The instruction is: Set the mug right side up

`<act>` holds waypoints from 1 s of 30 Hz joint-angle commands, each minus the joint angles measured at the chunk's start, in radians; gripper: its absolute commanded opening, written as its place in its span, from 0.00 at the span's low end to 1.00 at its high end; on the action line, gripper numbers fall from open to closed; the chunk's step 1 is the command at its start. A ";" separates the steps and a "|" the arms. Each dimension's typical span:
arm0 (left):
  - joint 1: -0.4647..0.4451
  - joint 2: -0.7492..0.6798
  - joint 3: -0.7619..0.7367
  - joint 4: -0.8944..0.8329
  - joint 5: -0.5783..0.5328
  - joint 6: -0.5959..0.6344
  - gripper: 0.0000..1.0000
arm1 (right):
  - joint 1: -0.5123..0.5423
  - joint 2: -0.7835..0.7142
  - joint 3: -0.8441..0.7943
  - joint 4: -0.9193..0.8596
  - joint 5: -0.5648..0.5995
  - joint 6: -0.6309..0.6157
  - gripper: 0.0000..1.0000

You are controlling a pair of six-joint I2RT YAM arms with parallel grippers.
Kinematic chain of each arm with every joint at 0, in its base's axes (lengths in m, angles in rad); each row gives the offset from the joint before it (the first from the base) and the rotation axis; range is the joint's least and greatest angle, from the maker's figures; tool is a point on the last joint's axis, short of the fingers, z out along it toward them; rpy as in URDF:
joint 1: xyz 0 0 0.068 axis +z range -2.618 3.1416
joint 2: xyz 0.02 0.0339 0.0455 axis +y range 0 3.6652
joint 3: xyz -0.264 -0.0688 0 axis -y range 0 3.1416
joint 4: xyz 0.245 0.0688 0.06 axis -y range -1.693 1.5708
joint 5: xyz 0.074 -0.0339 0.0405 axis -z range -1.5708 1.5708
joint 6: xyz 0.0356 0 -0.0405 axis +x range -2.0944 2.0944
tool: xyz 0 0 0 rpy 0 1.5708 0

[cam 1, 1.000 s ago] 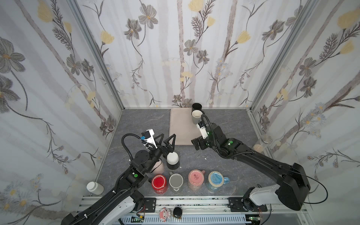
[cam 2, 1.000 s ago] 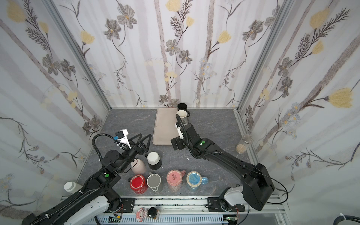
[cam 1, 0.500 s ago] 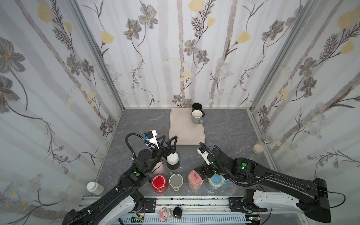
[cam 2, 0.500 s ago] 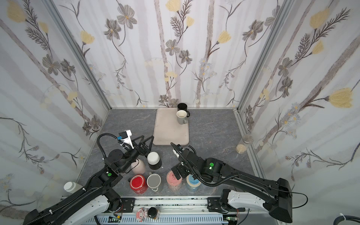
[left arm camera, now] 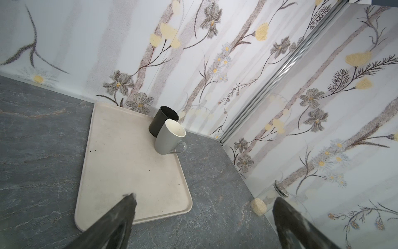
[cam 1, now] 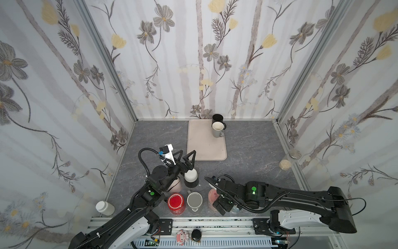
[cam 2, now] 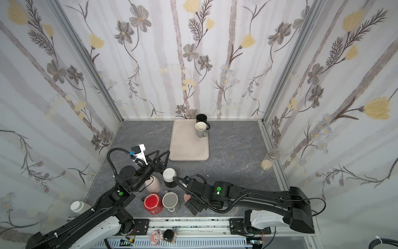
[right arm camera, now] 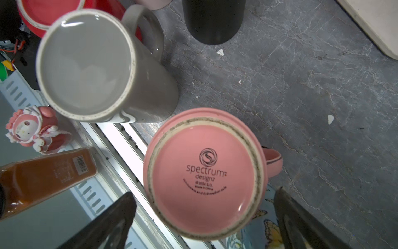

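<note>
Standing spread wide, the right gripper is seen over the pink mug, one finger to each side of it and nothing pinched between them. Whether either finger touches the mug cannot be told. The mug is set upside down: its base, printed "spectrum designz", faces up, its rim is down on the gray table, and its long axis is vertical. Its handle is turned away from the gray mug beside it. The pink mug is placed in the front row near the table's front edge, between that gray mug and a blue butterfly mug. The gray mug and a red mug further along are likewise shown base up. Behind the row, a black-bodied mug with a white base is found just below the left gripper, whose jaws are also spread and empty. Beyond, two upright mugs, pale gray and black, are seen on a beige tray.
</note>
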 commanded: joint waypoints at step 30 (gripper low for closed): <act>0.000 -0.041 -0.010 0.008 -0.021 -0.009 1.00 | -0.236 0.185 0.083 0.283 -0.021 0.020 0.96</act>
